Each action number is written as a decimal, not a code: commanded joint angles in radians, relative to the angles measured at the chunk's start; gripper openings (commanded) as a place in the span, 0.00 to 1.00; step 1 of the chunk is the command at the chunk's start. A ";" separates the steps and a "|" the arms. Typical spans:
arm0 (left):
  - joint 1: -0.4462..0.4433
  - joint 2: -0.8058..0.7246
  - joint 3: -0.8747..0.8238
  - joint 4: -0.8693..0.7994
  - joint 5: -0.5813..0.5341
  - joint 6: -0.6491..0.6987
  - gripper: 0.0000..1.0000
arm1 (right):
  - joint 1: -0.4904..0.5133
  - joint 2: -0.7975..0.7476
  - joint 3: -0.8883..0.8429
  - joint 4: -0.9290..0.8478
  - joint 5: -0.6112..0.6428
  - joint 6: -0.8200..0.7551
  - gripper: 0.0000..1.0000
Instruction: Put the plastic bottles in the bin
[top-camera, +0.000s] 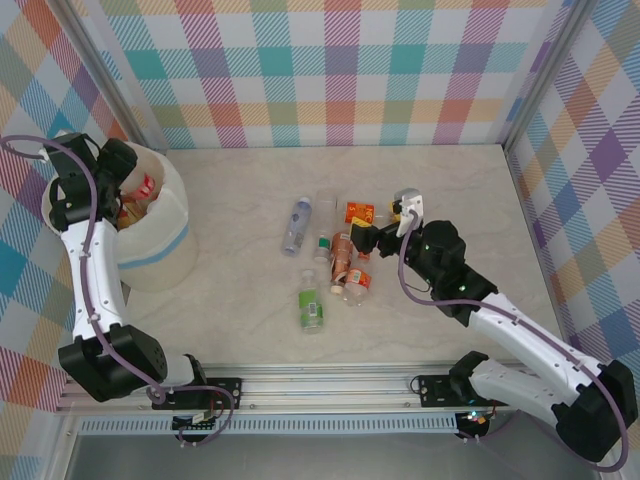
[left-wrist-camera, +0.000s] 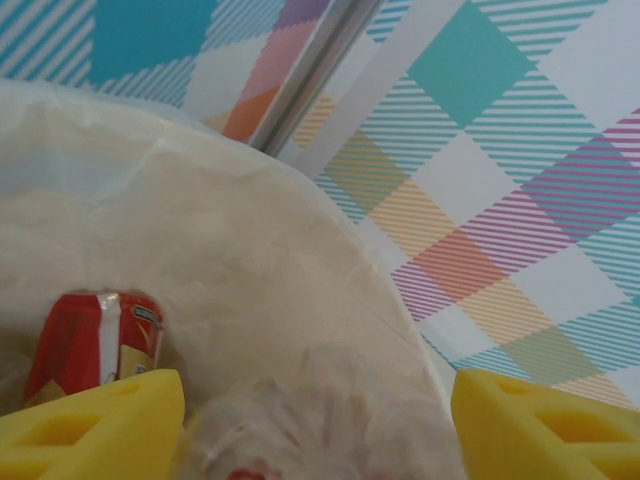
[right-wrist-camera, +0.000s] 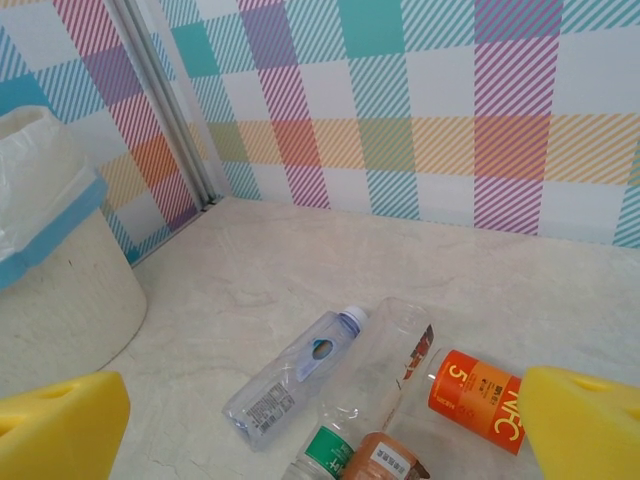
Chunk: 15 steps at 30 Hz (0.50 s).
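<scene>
The plastic bottles are split between two places. Inside the bin, the white tub with a pale blue band at the left side of the counter, a red-labelled bottle sits by the inner wall. A crumpled clear bottle with a red cap is just beside it. The others lie in a loose cluster near the middle of the counter, well apart from the bin. There, a blue-capped bottle lies next to a flattened clear bottle, with an orange-labelled bottle to their right. Nearer the arms are a brown-labelled bottle and a bottle with an orange-red label just beside the brown one. A green-labelled bottle lies alone at the near edge of the group. The left gripper hangs over the mouth of the bin with its yellow fingers apart. The crumpled clear bottle shows in the gap between them, and I cannot tell whether they press on it. The right gripper hovers well above the counter at the right side of the cluster, facing it, its fingers spread wide with nothing held between them. Plaid walls close in the counter on three sides.
</scene>
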 joint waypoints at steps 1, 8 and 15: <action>0.020 0.032 0.015 -0.008 0.106 -0.032 0.75 | -0.009 0.023 0.013 -0.012 0.041 0.027 1.00; 0.021 0.043 0.027 -0.011 0.146 -0.048 0.83 | -0.023 0.055 0.015 -0.037 0.139 0.081 1.00; -0.011 -0.009 0.023 -0.014 0.162 -0.045 0.86 | -0.094 0.068 -0.010 -0.081 0.231 0.195 1.00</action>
